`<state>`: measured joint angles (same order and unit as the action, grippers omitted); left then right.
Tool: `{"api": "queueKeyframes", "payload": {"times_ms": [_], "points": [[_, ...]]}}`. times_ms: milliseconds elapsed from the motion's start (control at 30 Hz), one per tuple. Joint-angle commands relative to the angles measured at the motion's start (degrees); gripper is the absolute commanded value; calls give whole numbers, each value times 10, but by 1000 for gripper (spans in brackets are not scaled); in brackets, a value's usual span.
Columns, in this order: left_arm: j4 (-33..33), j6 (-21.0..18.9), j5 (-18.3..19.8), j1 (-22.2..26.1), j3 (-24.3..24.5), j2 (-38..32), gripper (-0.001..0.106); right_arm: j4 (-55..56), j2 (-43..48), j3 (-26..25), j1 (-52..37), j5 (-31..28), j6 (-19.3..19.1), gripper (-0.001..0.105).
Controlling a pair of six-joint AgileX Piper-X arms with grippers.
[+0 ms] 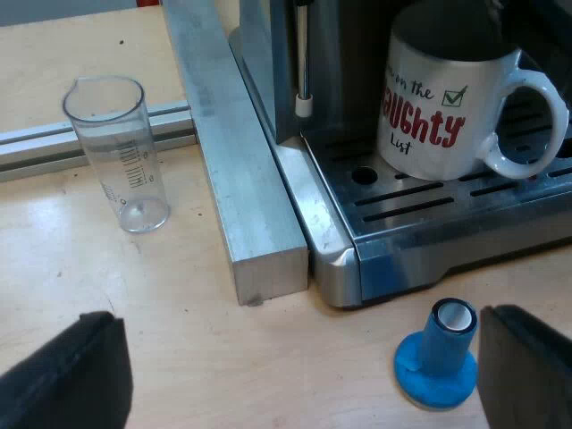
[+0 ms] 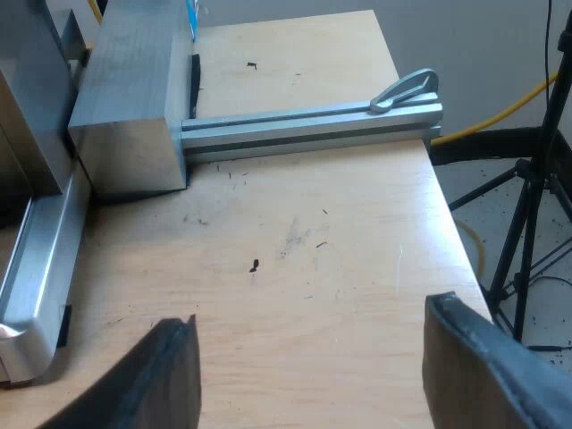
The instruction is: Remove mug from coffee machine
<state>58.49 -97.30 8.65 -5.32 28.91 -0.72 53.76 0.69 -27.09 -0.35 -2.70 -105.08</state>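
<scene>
A white mug (image 1: 447,107) with red lettering and a green tick stands upright on the espresso machine's slotted drip tray (image 1: 420,210), its handle turned away from the steam wand (image 1: 304,63). My left gripper (image 1: 299,371) hovers open over the wooden table just before the machine's front, nothing between its black fingers (image 1: 76,375). A blue tamper (image 1: 440,356) stands on the table close to one of those fingers. My right gripper (image 2: 308,375) is open above bare wood beside the machine's side (image 2: 36,268).
A clear measuring glass (image 1: 118,152) stands on the table beyond a square metal bar (image 1: 228,161) that runs along the machine. An aluminium rail with a lever (image 2: 313,121) crosses the wood. The table's edge (image 2: 456,232) drops to a floor with tripod legs (image 2: 527,232).
</scene>
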Motion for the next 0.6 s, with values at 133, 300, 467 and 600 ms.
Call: {"api": "queueKeyframes", "payload": {"times_ms": [133,300,467,600], "points": [[-7,-2,1,1,3,-80,80,-7,22,-1,0,1,-6,56],[-5,-3,4,1,3,-78,80,-13,22,-1,0,1,-1,56],[7,-3,14,-6,22,-52,80,-3,14,-21,0,13,-7,56],[2,-3,28,-33,46,-19,80,28,-26,-56,0,63,-45,56]]}}
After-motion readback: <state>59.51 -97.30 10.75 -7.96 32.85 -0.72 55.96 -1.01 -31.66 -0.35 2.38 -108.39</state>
